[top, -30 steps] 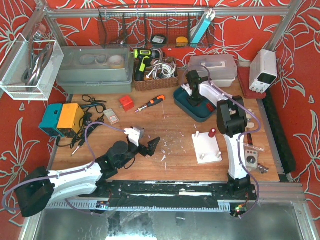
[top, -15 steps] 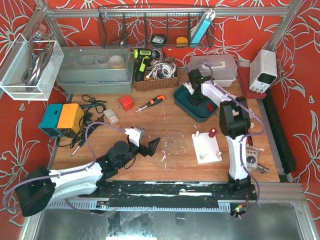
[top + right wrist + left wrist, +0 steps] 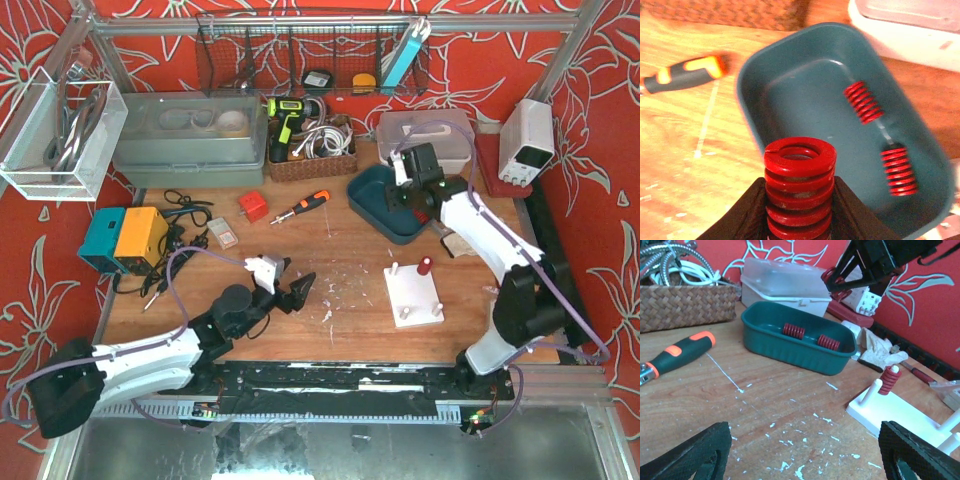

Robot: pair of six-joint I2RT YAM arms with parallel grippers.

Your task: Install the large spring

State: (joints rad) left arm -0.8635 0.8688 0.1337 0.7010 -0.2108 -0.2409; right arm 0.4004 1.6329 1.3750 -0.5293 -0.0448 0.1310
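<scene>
My right gripper (image 3: 800,220) is shut on the large red spring (image 3: 800,185) and holds it upright above the near left rim of the teal tray (image 3: 752,105). Two smaller red springs (image 3: 864,102) lie in the tray. In the top view the right gripper (image 3: 418,190) hovers over the teal tray (image 3: 372,205). The white peg board (image 3: 413,293) lies at centre right with a small red spring (image 3: 425,265) on one peg. My left gripper (image 3: 290,285) is open and empty, low over the wood left of the board.
An orange-handled screwdriver (image 3: 303,206) and a red block (image 3: 253,207) lie left of the tray. A wicker basket (image 3: 312,160) and a clear lidded box (image 3: 425,135) stand behind it. A cloth (image 3: 879,351) lies right of the tray.
The right arm has swung out to the right and lifted from the tray with the large spring in its jaws. The left arm has barely moved.
</scene>
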